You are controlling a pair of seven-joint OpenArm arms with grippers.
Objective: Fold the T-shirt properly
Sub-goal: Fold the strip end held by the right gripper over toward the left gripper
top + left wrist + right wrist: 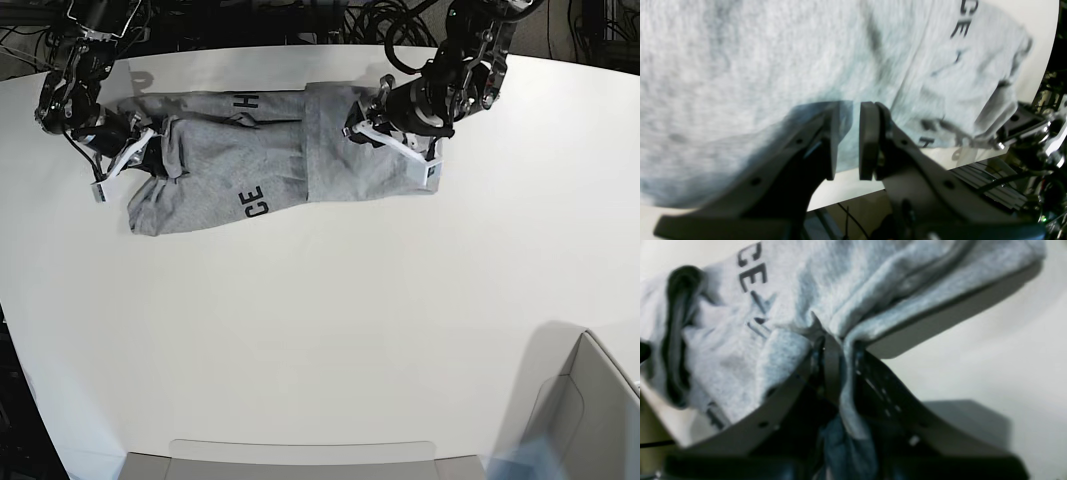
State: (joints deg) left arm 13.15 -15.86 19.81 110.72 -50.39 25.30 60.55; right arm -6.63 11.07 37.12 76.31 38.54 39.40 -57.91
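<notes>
The heather-grey T-shirt (220,190) lies crumpled lengthwise near the far edge of the white table (320,330), black letters showing, with a flap folded over its right end. My right gripper (831,340) is shut on a bunched fold at the T-shirt's (857,280) left end, and fabric hangs down between its fingers; in the base view it (150,155) is at the far left. My left gripper (857,103) is over the flap's far edge, jaws slightly apart, with nothing visibly pinched. The T-shirt (740,66) is blurred behind it. The left arm (440,80) reaches in from the far right.
A grey bin (590,420) stands at the near right corner, and a grey tray edge (300,455) runs along the near side. Cables (330,20) hang behind the far table edge. Metal framing (990,186) and wires lie just past that edge.
</notes>
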